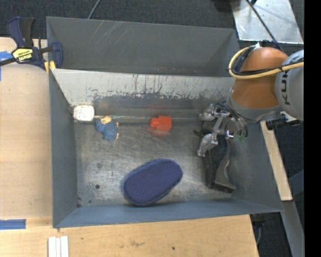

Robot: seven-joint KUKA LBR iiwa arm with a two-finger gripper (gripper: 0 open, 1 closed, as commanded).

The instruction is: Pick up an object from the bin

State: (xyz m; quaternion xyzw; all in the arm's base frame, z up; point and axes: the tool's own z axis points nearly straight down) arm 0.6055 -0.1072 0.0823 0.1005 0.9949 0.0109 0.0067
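Grey metal bin (150, 52), few loose items on the floor. Landmark is the dark blue oval fabric pad (152, 182), lying flat near the front wall. The gripper (214, 138) is up and to the right of the pad, near the right wall, with the arm's rounded orange wrist cover (257, 84) further right and up from it. The gripper sits right over the upper end of a black angular plastic object (220, 170), which lies just right of the pad, long axis running front to back, with a bent foot at the near end. Cannot tell if the claw is wide or narrow, or if it touches the black object. Small red-orange block (161, 123) is straight up from the pad, by the back wall. Small blue lumpy toy (107, 128) is up-left of the pad. White rounded square piece (83, 113) is further up-left, just beside the toy in the back left corner.
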